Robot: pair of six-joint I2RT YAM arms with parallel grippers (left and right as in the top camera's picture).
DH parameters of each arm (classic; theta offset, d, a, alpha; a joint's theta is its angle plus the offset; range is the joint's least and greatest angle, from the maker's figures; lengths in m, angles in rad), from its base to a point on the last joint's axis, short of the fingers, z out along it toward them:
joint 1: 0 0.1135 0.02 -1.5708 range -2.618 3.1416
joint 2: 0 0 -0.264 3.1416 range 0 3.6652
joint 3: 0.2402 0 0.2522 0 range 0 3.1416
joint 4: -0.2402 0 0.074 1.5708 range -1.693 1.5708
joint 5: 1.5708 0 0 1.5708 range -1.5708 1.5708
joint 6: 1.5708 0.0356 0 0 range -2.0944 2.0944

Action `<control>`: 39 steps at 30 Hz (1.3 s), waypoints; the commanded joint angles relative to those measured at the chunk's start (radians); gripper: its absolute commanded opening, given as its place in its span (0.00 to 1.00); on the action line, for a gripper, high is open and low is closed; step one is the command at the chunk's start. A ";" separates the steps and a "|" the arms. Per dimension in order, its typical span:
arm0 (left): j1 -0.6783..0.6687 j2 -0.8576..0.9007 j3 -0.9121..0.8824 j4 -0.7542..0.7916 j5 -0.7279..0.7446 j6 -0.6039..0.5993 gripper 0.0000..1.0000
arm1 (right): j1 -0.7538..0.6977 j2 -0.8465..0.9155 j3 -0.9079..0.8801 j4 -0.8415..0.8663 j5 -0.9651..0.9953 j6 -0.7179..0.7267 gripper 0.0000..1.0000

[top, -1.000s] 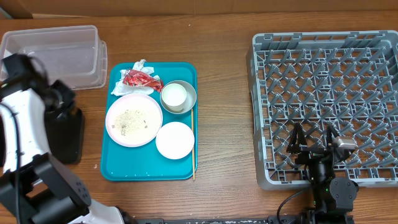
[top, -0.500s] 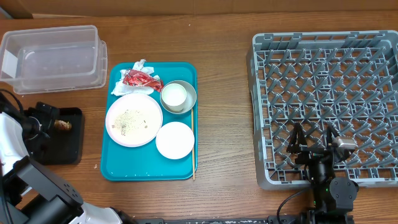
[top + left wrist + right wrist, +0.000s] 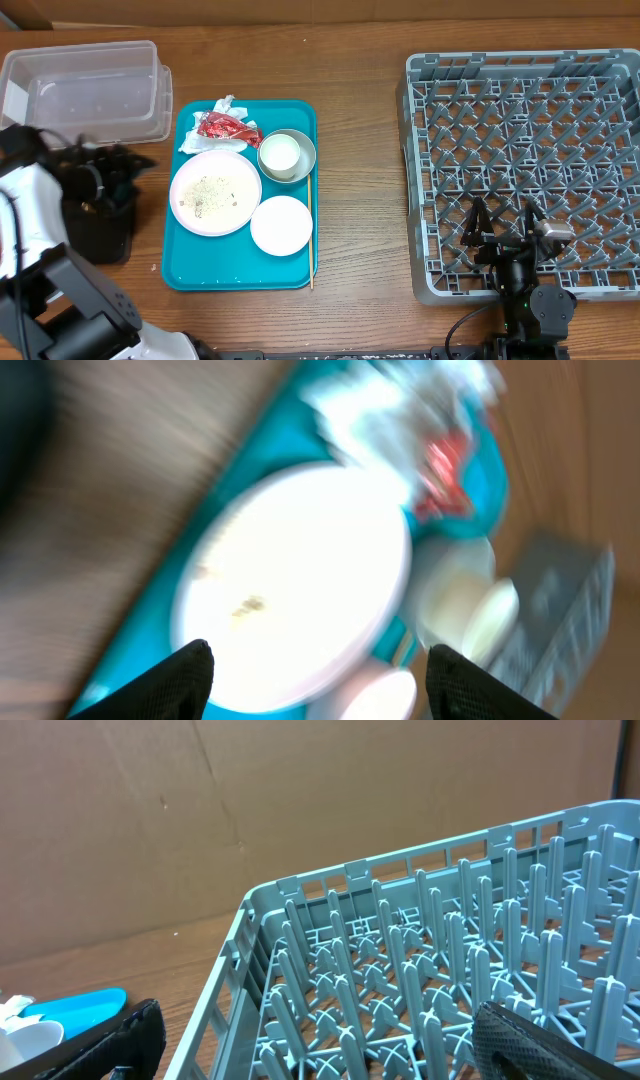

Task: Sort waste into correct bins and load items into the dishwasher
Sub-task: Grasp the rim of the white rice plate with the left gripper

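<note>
The left arm reaches in from the table's left edge, wrist bent so the left gripper (image 3: 126, 172) hangs over the black tray (image 3: 100, 235) and points toward the teal tray (image 3: 200, 265) — fingers spread, nothing between them. Its blurred wrist view looks down on the pink plate (image 3: 300, 580), strewn with rice (image 3: 210, 190), next to the red wrapper (image 3: 228, 127) and napkin (image 3: 222, 106). The right arm stands at the near rim of the dish rack (image 3: 525, 90), with the right gripper (image 3: 500, 222) tilted over the pegs — jaws wide, empty. The clear tub (image 3: 85, 85) sits behind the black tray.
</note>
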 commanded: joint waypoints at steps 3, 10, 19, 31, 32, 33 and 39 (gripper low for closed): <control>-0.189 0.005 -0.003 -0.005 0.124 0.176 0.69 | -0.003 -0.006 -0.010 0.008 0.006 -0.004 1.00; -0.509 0.005 -0.003 0.044 -0.191 0.026 0.52 | -0.003 -0.006 -0.010 0.008 0.006 -0.004 1.00; -0.792 0.006 -0.018 0.120 -0.621 -0.301 0.04 | -0.003 -0.006 -0.010 0.008 0.006 -0.004 1.00; -0.886 0.006 -0.156 0.241 -0.720 -0.431 0.04 | -0.003 -0.006 -0.010 0.008 0.006 -0.004 1.00; -0.886 0.006 -0.175 0.253 -0.721 -0.431 0.04 | -0.003 -0.006 -0.010 0.008 0.006 -0.004 1.00; -0.886 0.006 -0.180 0.255 -0.721 -0.431 0.04 | -0.003 -0.006 -0.010 0.008 0.006 -0.004 1.00; -0.888 0.006 -0.201 0.267 -0.680 -0.430 0.04 | -0.003 -0.006 -0.010 0.008 0.006 -0.004 1.00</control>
